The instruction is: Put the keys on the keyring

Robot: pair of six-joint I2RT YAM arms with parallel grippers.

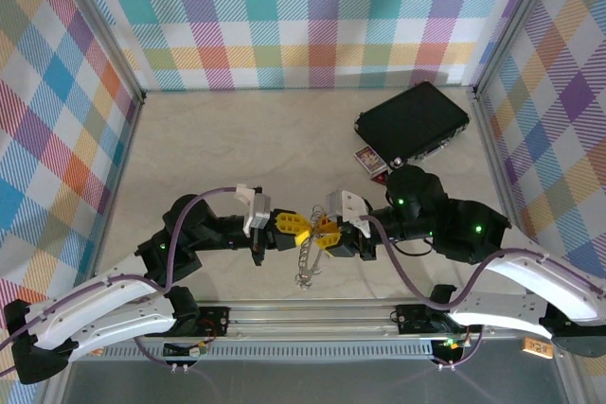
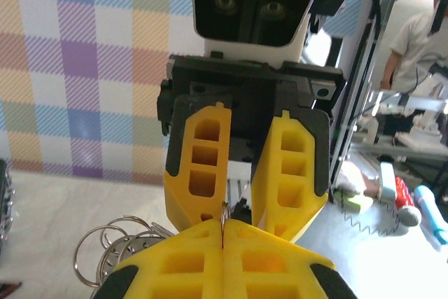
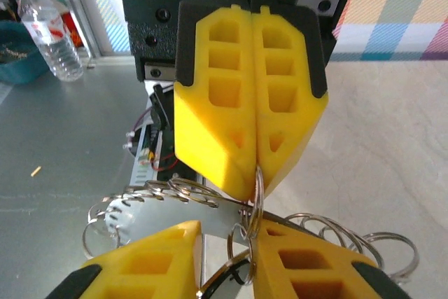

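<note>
Frame centre | keyring pinched tight in left pincer, steadied for threading | right pincer part-spread, hold: cannot tell

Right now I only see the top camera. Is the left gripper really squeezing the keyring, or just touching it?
Observer: The right wrist camera shows the left gripper with its yellow fingers pressed together, pinching one thin ring at their tips.
Operator: And the other one, is it squeezing too?
Observer: From the left wrist camera, the right gripper has a gap between its fingers.
Operator: Is there just one ring?
Observer: No. The right wrist camera shows a bunch of rings looped beside the pinched one.
</note>
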